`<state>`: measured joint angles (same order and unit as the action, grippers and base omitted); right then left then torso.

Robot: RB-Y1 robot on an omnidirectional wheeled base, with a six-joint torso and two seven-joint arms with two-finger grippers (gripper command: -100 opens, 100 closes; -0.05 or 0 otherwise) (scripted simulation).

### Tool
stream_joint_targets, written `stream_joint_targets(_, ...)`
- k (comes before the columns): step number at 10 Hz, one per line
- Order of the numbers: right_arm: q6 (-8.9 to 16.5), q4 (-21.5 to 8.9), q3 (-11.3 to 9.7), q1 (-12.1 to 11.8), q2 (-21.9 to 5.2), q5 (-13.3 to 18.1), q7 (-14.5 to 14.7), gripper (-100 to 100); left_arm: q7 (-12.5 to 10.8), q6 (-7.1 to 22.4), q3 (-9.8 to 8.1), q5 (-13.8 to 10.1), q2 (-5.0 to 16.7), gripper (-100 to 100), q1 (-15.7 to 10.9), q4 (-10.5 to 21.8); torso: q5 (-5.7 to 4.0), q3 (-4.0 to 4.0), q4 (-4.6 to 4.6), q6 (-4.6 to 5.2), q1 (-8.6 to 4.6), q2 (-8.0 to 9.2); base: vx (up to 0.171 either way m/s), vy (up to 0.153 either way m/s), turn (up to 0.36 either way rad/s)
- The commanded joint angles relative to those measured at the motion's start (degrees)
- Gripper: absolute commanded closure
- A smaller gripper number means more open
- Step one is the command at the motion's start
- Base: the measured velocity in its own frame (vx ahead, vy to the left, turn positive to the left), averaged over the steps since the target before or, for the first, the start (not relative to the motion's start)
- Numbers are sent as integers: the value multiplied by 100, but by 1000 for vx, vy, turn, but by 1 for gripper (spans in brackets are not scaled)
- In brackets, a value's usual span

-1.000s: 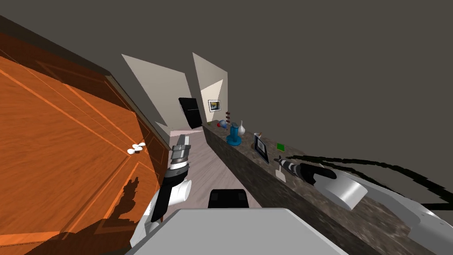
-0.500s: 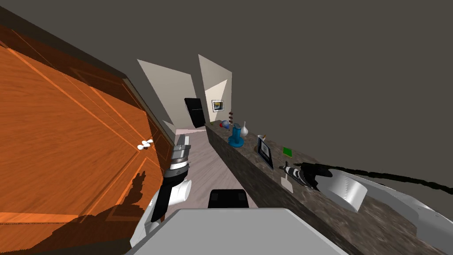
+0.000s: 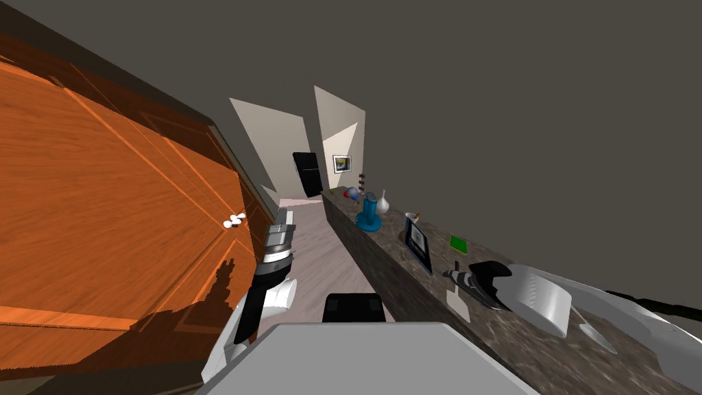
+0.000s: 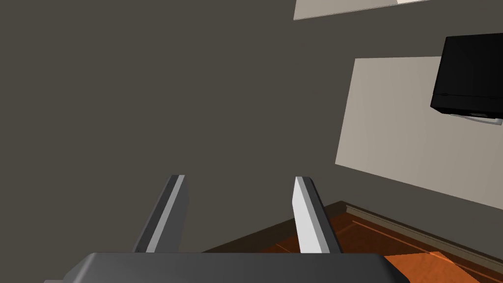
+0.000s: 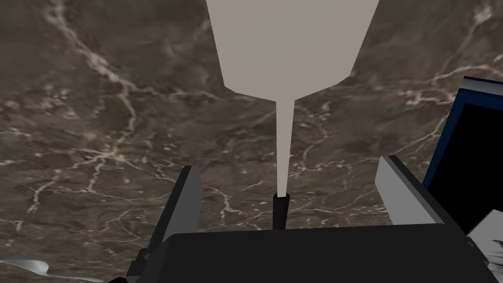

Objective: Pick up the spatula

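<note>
Item: spatula (image 5: 287, 59), lying flat on the dark, pale-veined stone counter (image 5: 98, 123), near its edge; broad pale trapezoid blade, thin tapering neck, slim dark handle. Your right gripper (image 5: 290, 167) hangs low over it, fingers spread and unclenched, straddling the handle, likely so a plain squeeze pinches it; a blue-framed picture (image 5: 466, 162) stands just beside one finger. Left gripper (image 4: 239, 178): released, empty, raised beside the orange wood-grain door (image 3: 103, 226).

Head view: high, rolled, facing steeply down along the long dark marbled stone bench (image 3: 384, 254) on the robot's right.
Right wrist view: close above that bench, facing down. Shares with the head view the pale grey flat spatula (image 5: 290, 44) and the blue-framed picture (image 5: 444, 142).
Left wrist view: faces away from the bench, towards a far black box (image 4: 469, 73), also in the head view.
</note>
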<state>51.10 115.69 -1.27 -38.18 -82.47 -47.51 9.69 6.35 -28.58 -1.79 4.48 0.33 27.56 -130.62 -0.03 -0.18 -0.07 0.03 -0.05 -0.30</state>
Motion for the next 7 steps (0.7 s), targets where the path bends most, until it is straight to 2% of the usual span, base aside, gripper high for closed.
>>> stream_joint_targets(1, 134, -58, -102, 36, -144, -166, 12, -100, 0, 0, 0, 0, 0, 0, 0, 0, 0, 0, 0, 0, 0, 0, 60, -17, 80)
stream_joint_targets(2, 85, -50, -85, 50, -84, -104, 8, -100, 0, 0, 0, 0, 0, 0, 0, 0, 0, 0, 0, 2, 3, 1, 24, -7, 11)
stream_joint_targets(3, 103, -58, -94, 58, -93, -117, 14, 0, 0, 0, 0, 0, 0, 0, 0, 0, 1, 6, 2, 3, 7, 12, 5, -2, -1)
stream_joint_targets(4, -11, -249, -213, 77, 101, 20, 73, -100, 0, 0, 0, 0, 0, 0, 0, 0, 2, 12, 5, 4, 9, 20, 9, -5, 96)
stream_joint_targets(6, -123, -440, -332, 96, 294, 156, 133, -100, 0, 0, 0, 0, 0, 0, 0, 0, 1, 13, 5, 3, 6, 23, 10, -8, 91)
stream_joint_targets(7, -119, -384, -279, 45, 233, 120, 125, -100, 0, 0, 0, 0, 0, 0, 0, 0, 0, 14, 6, 3, 6, 24, 5, -4, 14)
